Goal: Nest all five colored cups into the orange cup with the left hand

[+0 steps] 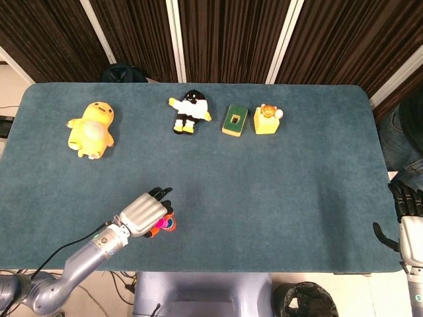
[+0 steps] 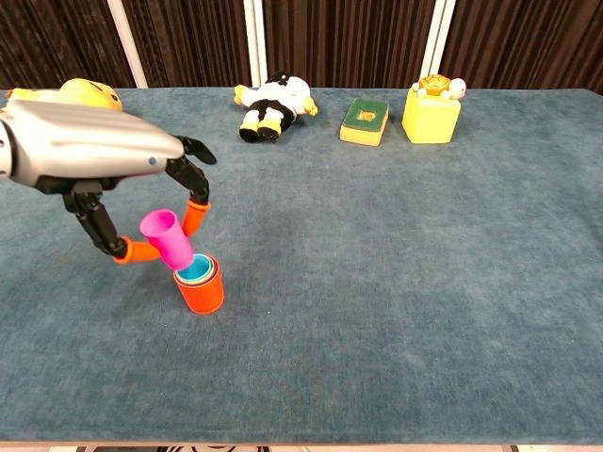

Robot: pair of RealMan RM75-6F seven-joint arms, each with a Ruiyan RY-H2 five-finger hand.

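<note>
Carpet lies bare rightward; left robot hand pinches pink cup, seemingly touching orange cup rim.

Counter covered in teal cloth, matt, a bit fuzzy like carpet.
Smooth orange plastic cup, slight shine; smooth light-blue plastic cup inside it.
Smooth pink plastic cup, slight shine.
Left hand: smooth grey shell, soft shine; black fingers with orange rubbery-looking tips.
Soft yellow plush duck, fuzzy cloth.
Soft black-and-white plush penguin, fuzzy cloth.
Green-and-yellow sponge block, matt, rough top.
Yellow toy block with orange figure on top, smooth.
</note>
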